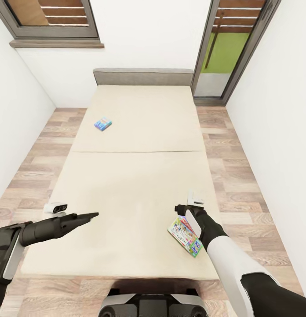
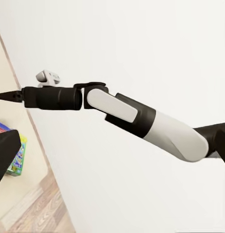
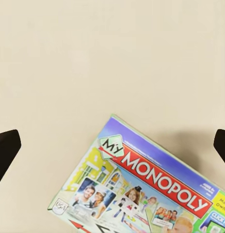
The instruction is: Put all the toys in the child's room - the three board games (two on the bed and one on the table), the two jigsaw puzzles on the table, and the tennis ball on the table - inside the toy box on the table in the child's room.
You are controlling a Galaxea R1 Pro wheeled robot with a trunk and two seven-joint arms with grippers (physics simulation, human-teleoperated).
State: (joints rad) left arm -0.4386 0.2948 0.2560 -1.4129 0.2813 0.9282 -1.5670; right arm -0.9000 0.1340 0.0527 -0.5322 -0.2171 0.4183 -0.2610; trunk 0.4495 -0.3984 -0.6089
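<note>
A wide beige bed (image 1: 135,176) in two sections runs away from the robot toward a grey headboard (image 1: 143,76), with wood-plank floor (image 1: 34,176) down both sides and white walls beyond. The Monopoly box (image 1: 184,235) lies flat near the bed's right front edge, tilted, partly hidden by the right arm; in the right wrist view the box (image 3: 146,184) is cut off by the frame, its title readable. The right tool (image 1: 188,207) hangs over the mattress just past the box, not touching it; its two dark fingertips (image 3: 6,150) sit at opposite edges of the wrist view, spread wide. The left tool (image 1: 89,215) points across the bed's left front part, well apart from both boxes; I cannot tell whether it is spread or closed. A small blue game box (image 1: 103,123) lies on the far section, left of centre, with bare mattress all around it.
</note>
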